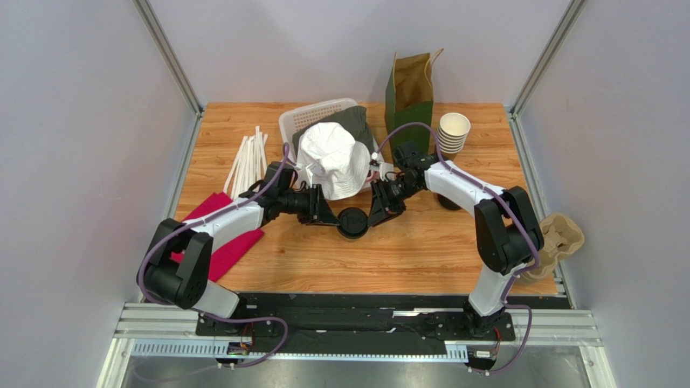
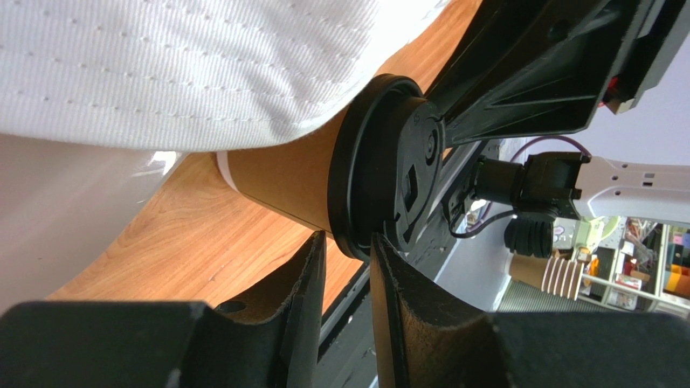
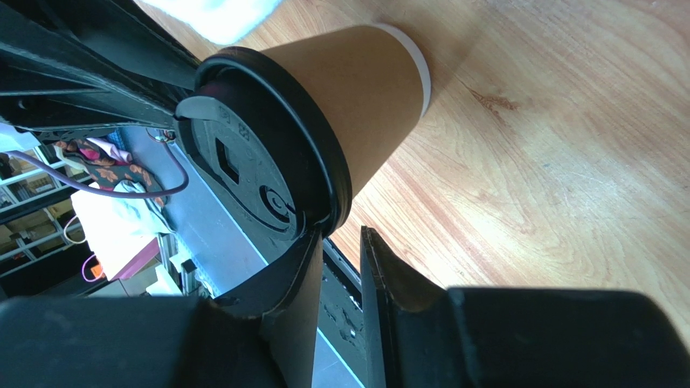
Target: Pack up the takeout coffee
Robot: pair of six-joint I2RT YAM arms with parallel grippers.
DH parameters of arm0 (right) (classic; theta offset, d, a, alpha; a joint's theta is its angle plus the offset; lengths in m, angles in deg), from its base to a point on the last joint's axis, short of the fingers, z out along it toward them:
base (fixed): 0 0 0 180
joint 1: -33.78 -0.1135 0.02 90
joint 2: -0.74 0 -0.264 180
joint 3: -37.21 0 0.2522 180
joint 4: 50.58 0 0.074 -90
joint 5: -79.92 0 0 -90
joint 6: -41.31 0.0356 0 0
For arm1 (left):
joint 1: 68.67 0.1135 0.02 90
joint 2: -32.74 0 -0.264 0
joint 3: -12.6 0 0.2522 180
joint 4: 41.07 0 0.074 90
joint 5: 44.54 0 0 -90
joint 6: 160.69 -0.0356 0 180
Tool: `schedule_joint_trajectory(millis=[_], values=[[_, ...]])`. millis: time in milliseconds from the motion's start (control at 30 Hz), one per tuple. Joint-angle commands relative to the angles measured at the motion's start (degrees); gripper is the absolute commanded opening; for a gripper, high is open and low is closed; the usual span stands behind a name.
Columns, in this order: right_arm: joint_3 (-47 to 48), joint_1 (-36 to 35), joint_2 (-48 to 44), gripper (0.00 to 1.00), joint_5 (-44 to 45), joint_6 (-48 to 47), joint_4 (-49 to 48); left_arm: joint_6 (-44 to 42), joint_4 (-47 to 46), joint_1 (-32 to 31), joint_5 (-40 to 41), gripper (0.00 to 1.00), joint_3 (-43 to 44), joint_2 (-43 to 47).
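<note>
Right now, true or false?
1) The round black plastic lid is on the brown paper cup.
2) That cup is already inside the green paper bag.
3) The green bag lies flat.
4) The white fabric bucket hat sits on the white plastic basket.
1) True. The round black plastic lid is seated on the brown paper cup.
2) False. The cup stands on the wooden table, between the left gripper and the right gripper.
3) False. The green paper bag stands upright at the far edge of the table with its mouth open.
4) True. The white fabric bucket hat rests over the white plastic basket.
</note>
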Motion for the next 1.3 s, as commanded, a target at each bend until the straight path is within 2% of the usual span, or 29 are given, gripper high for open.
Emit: schedule_joint_trajectory(millis=[0, 500, 700, 800, 1267], values=[[1.51, -0.17, -2.04, 0.27, -1.05, -0.93, 0.05, 1.08, -4.07, -0.56, -0.74, 0.35, -0.13, 2.29], [2.39, 0.35, -1.78, 0.26, -4.47, -0.67, 0.05, 1.35, -2.05, 0.67, 0.49, 0.32, -0.04, 0.01], [2.3, 0.79, -1.43, 0.26, -4.92, -0.76, 0.22, 1.43, -1.35, 1.2, 0.84, 0.18, 0.31, -1.4], [2.22, 1.14, -1.08, 0.27, -5.18, -0.76, 0.31, 1.43, -1.26, 1.2, 0.58, 0.16, 0.66, -1.58], [2.92, 2.38, -2.57, 0.37, -7.29, -1.63, 1.98, 2.13, -0.3, 1.2, -0.04, 0.1, 1.28, -0.61]])
